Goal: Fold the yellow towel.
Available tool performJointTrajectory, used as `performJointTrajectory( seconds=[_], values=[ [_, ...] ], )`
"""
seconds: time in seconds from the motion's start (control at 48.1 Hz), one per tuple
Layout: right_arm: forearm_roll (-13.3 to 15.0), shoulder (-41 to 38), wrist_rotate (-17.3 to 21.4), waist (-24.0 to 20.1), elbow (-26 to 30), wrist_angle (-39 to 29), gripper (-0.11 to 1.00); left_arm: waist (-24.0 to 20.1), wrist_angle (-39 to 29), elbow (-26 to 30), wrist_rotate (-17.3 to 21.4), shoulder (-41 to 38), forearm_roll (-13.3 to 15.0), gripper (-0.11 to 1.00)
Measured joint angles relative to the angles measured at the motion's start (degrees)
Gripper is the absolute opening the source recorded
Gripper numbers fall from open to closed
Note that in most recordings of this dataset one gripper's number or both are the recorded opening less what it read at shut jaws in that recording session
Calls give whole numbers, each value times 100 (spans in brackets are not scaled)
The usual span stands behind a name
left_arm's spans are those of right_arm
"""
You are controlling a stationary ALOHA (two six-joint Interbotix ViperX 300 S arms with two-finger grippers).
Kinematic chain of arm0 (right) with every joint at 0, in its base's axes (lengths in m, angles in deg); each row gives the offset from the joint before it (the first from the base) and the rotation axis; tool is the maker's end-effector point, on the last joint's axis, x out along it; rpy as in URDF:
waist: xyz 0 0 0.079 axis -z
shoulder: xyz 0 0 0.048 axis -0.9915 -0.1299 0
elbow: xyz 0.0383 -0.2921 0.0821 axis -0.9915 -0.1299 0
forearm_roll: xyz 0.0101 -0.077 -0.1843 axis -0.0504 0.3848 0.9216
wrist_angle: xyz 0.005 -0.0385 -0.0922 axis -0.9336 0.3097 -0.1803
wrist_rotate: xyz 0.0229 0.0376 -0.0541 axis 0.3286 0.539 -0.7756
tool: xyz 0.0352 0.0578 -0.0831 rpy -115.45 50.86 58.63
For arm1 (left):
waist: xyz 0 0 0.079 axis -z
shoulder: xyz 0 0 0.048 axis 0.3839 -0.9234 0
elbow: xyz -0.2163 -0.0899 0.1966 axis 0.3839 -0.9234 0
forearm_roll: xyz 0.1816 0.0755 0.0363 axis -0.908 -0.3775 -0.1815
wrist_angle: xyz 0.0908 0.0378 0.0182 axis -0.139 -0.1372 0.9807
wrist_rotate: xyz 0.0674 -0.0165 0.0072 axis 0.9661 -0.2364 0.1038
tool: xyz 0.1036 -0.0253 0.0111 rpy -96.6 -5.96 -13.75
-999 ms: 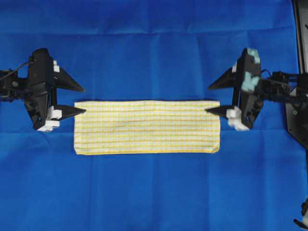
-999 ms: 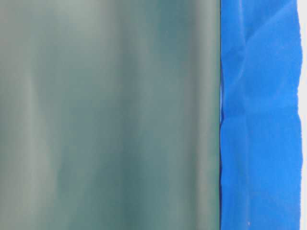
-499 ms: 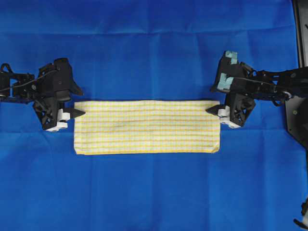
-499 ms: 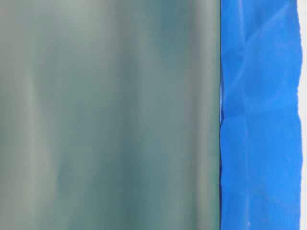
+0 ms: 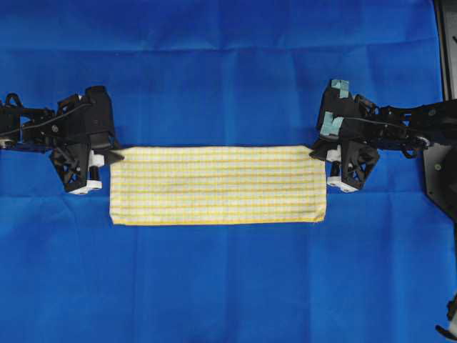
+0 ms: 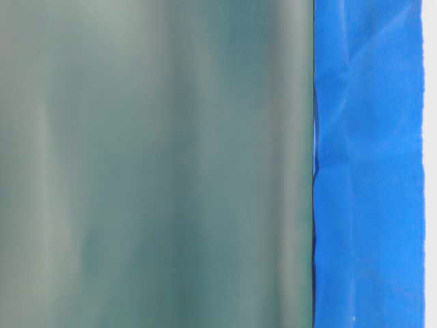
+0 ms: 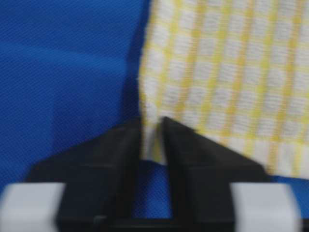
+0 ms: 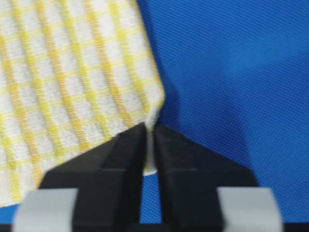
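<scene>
1. The left gripper [image 5: 113, 154] was clenched on the far-left corner of the towel [image 5: 218, 186], a bit of cloth pinched between its black fingers [image 7: 120, 150].
2. The towel, thin white weave with yellow checks, lay flat on the blue sheet [image 5: 228, 286], long axis running left to right between the arms.
3. The right gripper [image 5: 315, 151] was clamped on the far-right corner; each arm had its own end.

We note the yellow towel [image 5: 218, 185]: white ground, fine yellow checks, yellow hem. Beneath it the sheet [image 5: 228, 279] is plain deep blue. Left gripper [image 7: 153, 133] and right gripper [image 8: 149, 129] are black, with white blocks; pale teal patches mark the right one.
</scene>
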Motion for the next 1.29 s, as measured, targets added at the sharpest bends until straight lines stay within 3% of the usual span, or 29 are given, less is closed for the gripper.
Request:
performJointTrajectory(
  seconds=[0.333, 0.603, 0.895, 1.144, 1.29],
  values=[
    [0, 290, 53, 9, 9, -70, 2, -18, -492, 167, 9, 185, 0, 3],
    [26, 1547, 18, 9, 202, -791, 2, -18, -1459, 492, 9, 1239, 0, 3],
    [211, 2672, 18, 9, 299, -1222, 2, -18, -1608, 483, 9, 2180, 0, 3],
    [272, 2628, 18, 35, 299, -1195, 2, -18, -1521, 325, 0, 2505, 0, 3],
    [352, 2338, 26, 316, 378, -1028, 2, 62, -1292, 325, -202, 2505, 0, 3]
  ],
)
